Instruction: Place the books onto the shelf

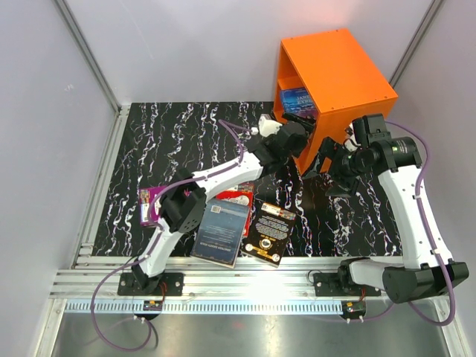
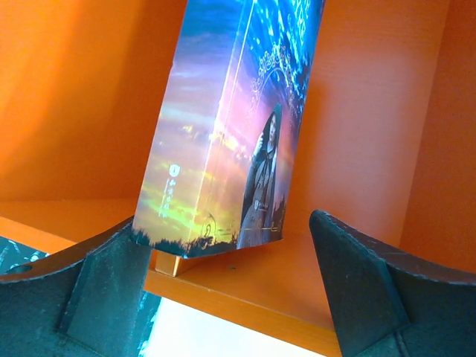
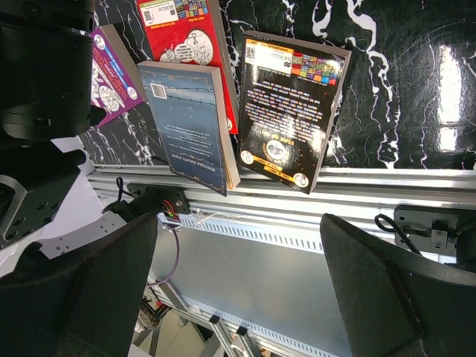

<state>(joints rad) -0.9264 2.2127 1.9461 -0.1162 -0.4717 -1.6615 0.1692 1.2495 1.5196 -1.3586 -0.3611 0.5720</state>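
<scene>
Book (image 2: 223, 134) stands on the shelf (image 2: 74, 111), left hand (image 2: 227, 227) wide (no grip), right hand (image 3: 239, 223) wide; next, grasp the black book (image 3: 290, 111).

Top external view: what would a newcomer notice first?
The large bright orange box-shaped shelf at the table's far right, with a blue-orange fantasy-cover book standing tilted inside it, between the fingers of the open left pincer. Then three flat books lying near the front edge: a grey-blue book, a red-and-white book and a black book with a gold emblem.
</scene>
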